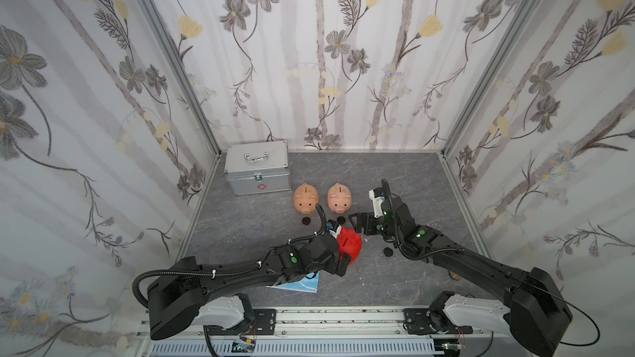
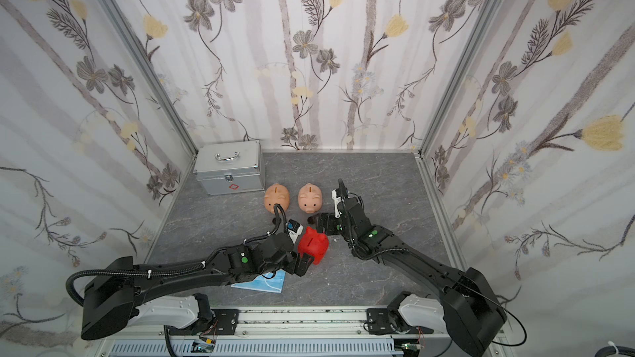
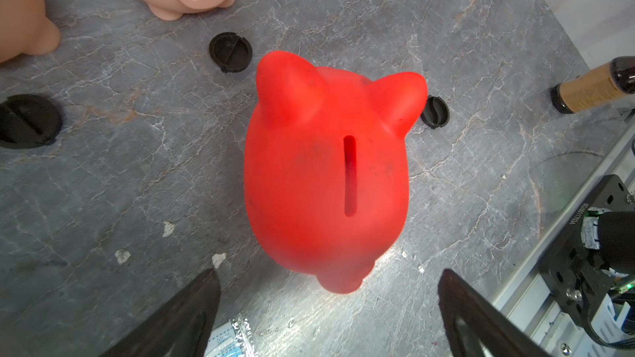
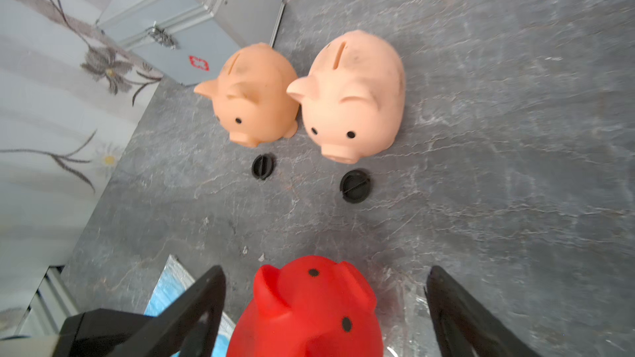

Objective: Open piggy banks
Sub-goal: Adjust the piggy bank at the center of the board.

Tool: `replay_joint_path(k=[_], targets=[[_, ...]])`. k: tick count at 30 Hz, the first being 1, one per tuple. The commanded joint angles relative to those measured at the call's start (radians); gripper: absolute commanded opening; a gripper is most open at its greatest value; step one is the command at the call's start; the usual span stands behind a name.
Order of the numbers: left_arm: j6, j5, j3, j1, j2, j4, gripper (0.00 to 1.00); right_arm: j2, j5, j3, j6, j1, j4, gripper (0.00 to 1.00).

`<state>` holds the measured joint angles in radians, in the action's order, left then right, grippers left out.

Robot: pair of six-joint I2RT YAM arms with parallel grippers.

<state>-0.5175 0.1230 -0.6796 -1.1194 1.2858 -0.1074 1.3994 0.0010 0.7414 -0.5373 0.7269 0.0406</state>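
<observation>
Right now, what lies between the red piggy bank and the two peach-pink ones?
Two loose black plugs: one plug before the darker pig, the other plug before the paler pig. The right wrist view shows this.

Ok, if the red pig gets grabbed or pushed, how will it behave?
The red pig looks hollow, given its coin slot, so it is probably light and easily shoved. Its smooth rounded sides may slip in a grip. Being tall and rounded, it might tip if pushed high.
</observation>
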Motion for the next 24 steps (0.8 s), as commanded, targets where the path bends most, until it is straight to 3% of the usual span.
replay_joint_path(k=[1, 14, 24], targets=[[-0.022, 0.018, 0.013, 0.001, 0.003, 0.039, 1.00, 0.059, 0.041, 0.074, 0.025, 0.035, 0.034, 0.91], [-0.077, 0.061, 0.064, 0.014, 0.009, 0.093, 1.00, 0.257, 0.112, 0.216, 0.002, 0.080, 0.168, 0.87], [-0.102, 0.070, 0.075, 0.036, 0.016, 0.088, 1.00, 0.205, 0.175, 0.169, -0.055, 0.061, 0.216, 0.80]])
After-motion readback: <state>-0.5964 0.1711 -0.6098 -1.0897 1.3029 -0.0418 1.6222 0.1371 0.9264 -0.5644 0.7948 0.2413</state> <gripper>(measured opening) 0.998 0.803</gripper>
